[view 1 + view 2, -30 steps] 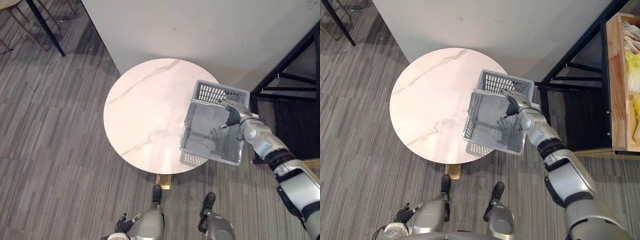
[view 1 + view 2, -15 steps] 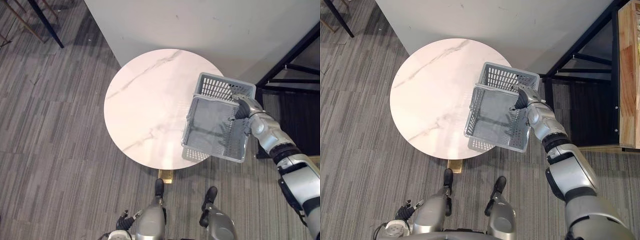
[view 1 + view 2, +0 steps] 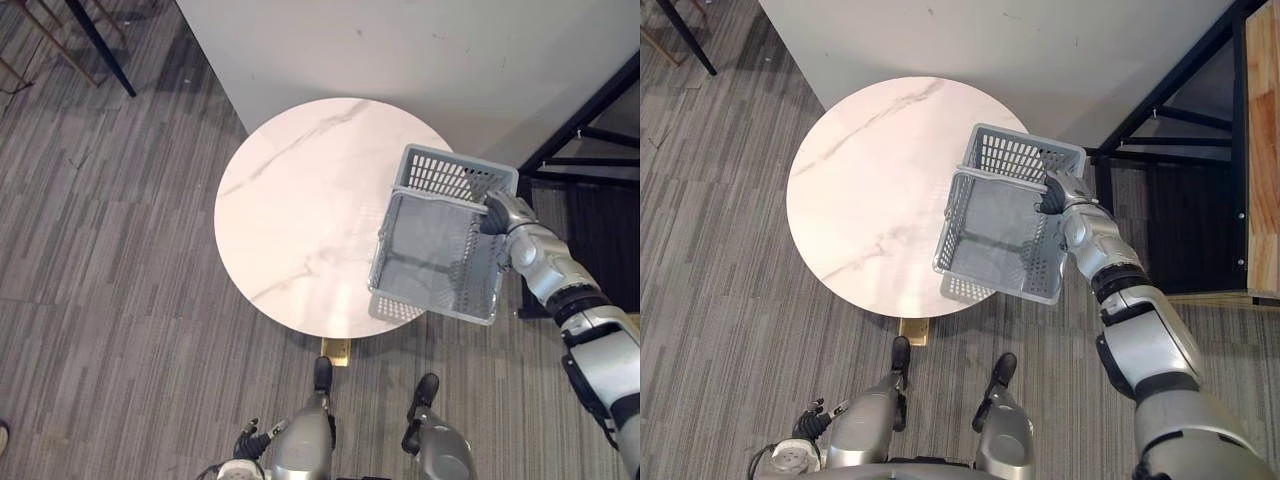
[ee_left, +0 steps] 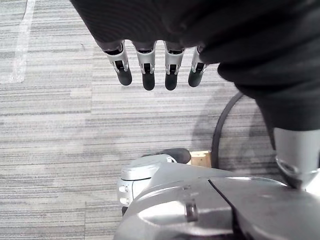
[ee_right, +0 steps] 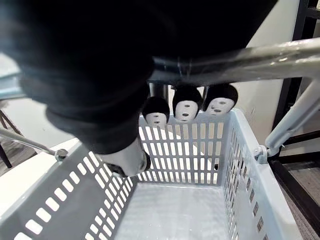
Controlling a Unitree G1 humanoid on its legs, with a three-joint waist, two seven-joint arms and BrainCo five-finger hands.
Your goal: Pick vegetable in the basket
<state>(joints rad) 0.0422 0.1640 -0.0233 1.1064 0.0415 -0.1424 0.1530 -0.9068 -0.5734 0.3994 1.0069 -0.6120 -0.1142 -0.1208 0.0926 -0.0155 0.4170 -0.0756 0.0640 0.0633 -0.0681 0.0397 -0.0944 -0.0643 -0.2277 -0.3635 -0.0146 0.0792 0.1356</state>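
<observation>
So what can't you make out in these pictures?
Eye views: table under the basket, hidden by it; whether they touch is unclear.
Right eye view: wooden box, cut off by the edge; contents unseen.
Left wrist view: left hand's thumb, behind its cover.
Right wrist view: basket's near end, behind the right hand.

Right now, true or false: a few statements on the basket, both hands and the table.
1. The right hand is curled round the handle of the basket. True.
2. The basket holds vegetables. False: its inside is bare.
3. Both hands grip the basket. False: the left hand hangs over the floor, fingers straight, holding nothing.
4. The basket is over the right edge of the table. True.
</observation>
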